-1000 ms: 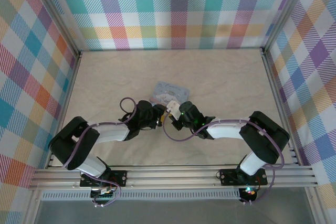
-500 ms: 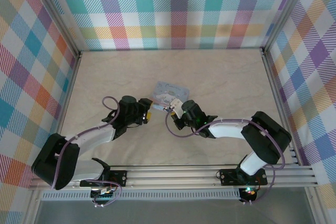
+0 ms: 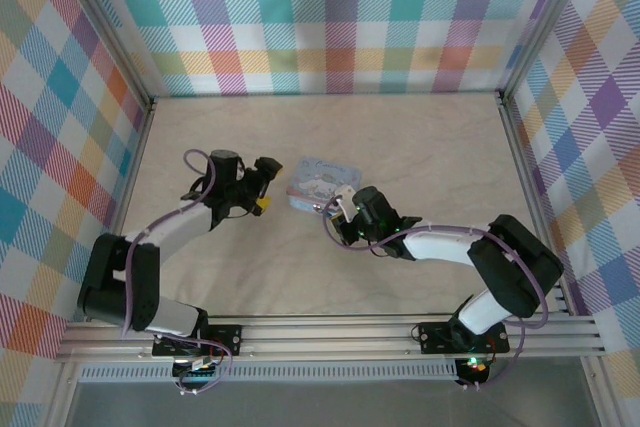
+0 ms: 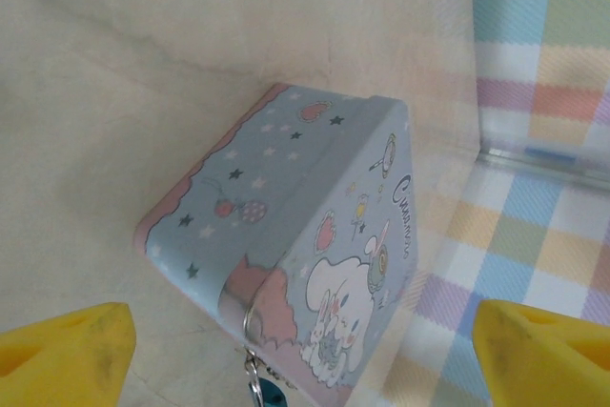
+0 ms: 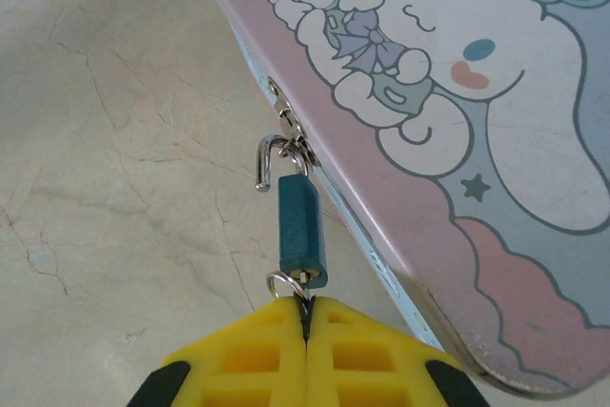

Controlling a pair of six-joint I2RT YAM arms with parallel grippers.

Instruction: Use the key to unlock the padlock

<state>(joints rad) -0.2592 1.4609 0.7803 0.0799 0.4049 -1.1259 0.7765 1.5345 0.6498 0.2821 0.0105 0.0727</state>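
The padlock [image 5: 301, 231], a tiny teal block, hangs from the hasp on the front of the pale blue cartoon tin [image 5: 457, 92]. Its silver shackle [image 5: 267, 161] is hooked through the hasp ring, and the shackle's free end stands clear of the body. My right gripper [image 5: 307, 307] is shut on the key [image 5: 305, 295], which sits in the bottom of the lock, with a small ring beside it. In the top view the right gripper [image 3: 343, 209] is at the tin's near edge. My left gripper [image 3: 266, 185] is open to the left of the tin [image 3: 320, 179], holding nothing.
The left wrist view looks at the tin [image 4: 315, 188] from the side, with the lock's bluish bit [image 4: 270, 396] at the bottom edge. Checked walls [image 3: 340, 17] enclose the beige table [image 3: 420, 137] on three sides. A metal rail [image 3: 330, 332] runs along the near edge.
The left arm has swung left, away from the tin and lock, and its gripper has opened wide. The right gripper stays shut at the lock and has shifted slightly to the right.
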